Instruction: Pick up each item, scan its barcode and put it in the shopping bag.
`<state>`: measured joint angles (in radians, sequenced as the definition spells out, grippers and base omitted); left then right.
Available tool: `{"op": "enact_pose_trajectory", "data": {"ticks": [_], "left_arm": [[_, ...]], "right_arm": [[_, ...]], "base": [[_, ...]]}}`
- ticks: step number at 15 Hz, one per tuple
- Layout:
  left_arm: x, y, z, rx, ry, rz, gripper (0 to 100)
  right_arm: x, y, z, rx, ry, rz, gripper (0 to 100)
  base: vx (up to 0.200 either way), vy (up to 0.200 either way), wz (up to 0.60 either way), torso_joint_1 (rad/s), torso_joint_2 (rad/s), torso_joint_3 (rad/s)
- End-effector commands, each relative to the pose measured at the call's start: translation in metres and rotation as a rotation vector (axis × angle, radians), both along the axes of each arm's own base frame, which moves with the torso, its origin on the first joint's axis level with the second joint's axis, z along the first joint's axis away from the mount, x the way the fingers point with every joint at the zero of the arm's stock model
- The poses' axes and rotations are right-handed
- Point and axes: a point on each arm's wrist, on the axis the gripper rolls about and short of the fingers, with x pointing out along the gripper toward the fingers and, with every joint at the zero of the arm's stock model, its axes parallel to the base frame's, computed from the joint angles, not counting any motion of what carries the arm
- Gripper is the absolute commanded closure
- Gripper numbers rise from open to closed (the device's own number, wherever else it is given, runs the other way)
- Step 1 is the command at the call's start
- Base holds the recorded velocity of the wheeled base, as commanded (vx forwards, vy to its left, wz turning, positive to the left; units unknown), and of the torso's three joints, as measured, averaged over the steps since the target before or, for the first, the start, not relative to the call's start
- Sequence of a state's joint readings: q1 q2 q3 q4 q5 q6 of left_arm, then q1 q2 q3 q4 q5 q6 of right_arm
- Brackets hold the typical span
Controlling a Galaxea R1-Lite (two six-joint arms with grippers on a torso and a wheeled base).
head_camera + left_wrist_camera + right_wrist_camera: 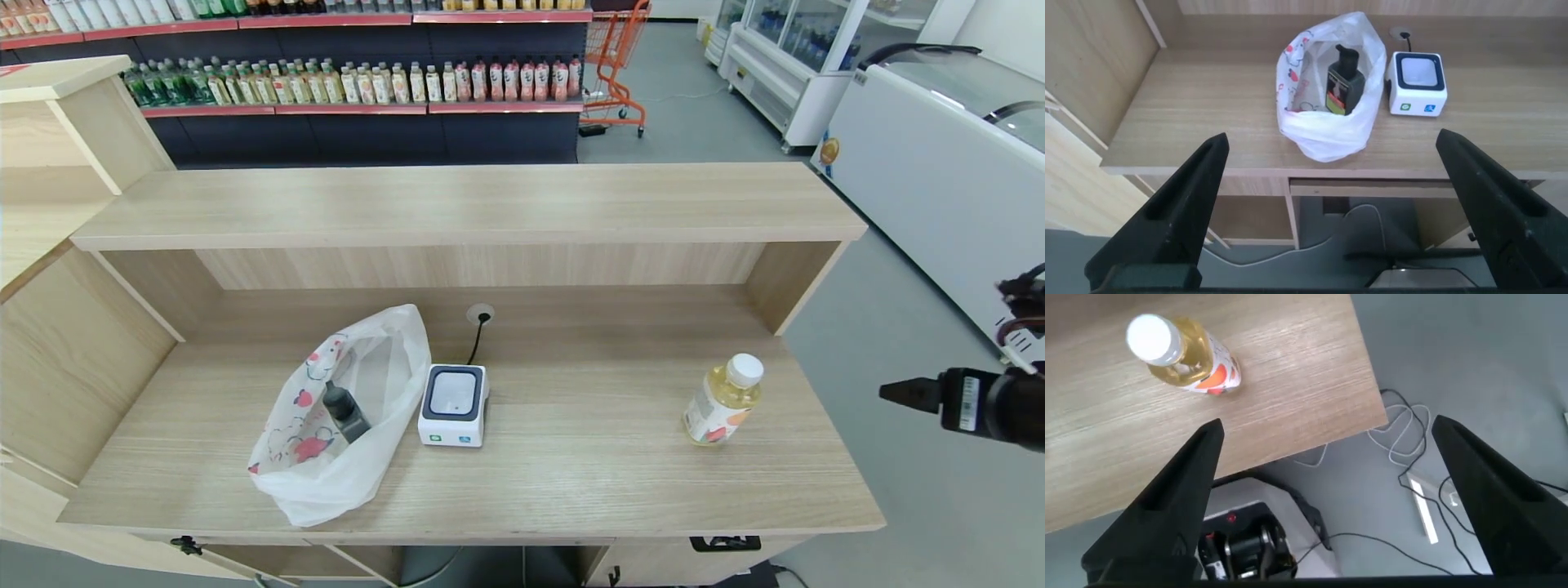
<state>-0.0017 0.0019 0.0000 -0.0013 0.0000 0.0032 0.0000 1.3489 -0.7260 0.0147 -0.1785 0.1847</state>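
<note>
The pale wood-grain tabletop (588, 474) spreads before me, with a raised ledge (465, 204) of the same wood along its far side. On its left half stands the white plastic shopping bag with red printed figures (310, 482) (1323, 135), open with its mouth gaping upward.

My left tool (1333, 140) hangs in front of the tabletop's near edge, in line with the bag, its two black fingers (1167, 220) spread wide apart and holding nothing. My right tool (902, 394) (1327, 429) sits off the right end of the tabletop, over the grey floor (1486, 367). Its fingers (1490, 498) are also wide apart and empty, and it touches nothing.

Just beside the bag, on its right, stands the white box-shaped barcode scanner with a dark-framed window on top (454, 404) (1417, 82).

Well apart from both, near the right end of the tabletop, the clear plastic bottle of yellow drink with a white cap and an orange-printed label (724, 402) (1184, 355) stands upright. It is the nearest thing to my right tool.

Inside the bag stands a dark pump bottle with a black dispenser head (344, 412) (1343, 82), its head pointing toward the bag's mouth.

A thin black cable (475, 347) runs from the back of the scanner to a round grey grommet (480, 313) in the tabletop.
</note>
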Motion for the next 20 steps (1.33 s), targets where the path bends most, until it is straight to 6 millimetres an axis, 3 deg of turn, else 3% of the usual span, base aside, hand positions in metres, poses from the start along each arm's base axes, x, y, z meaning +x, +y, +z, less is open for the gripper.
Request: {"op": "enact_pose_trajectory", "data": {"ticks": [1, 7, 14, 20], "left_arm": [[0.0, 0.0, 0.0, 0.0, -0.001, 0.0, 0], [0.0, 0.0, 0.0, 0.0, -0.001, 0.0, 0], [0.0, 0.0, 0.0, 0.0, -0.001, 0.0, 0], [0.0, 0.0, 0.0, 0.0, 0.001, 0.0, 0]], "right_arm": [[0.026, 0.016, -0.05, -0.012, 0.154, 0.07, 0], [0.06, 0.034, -0.105, -0.073, 0.112, 0.183, 0], [0.089, 0.068, -0.132, -0.131, -0.032, 0.338, 0], [0.106, 0.08, -0.148, -0.251, -0.134, 0.432, 0]], "base": [[0.0, 0.0, 0.0, 0.0, 0.0, 0.0], [0.0, 0.0, 0.0, 0.0, 0.0, 0.0], [0.0, 0.0, 0.0, 0.0, 0.0, 0.0], [0.0, 0.0, 0.0, 0.0, 0.0, 0.0]]}}
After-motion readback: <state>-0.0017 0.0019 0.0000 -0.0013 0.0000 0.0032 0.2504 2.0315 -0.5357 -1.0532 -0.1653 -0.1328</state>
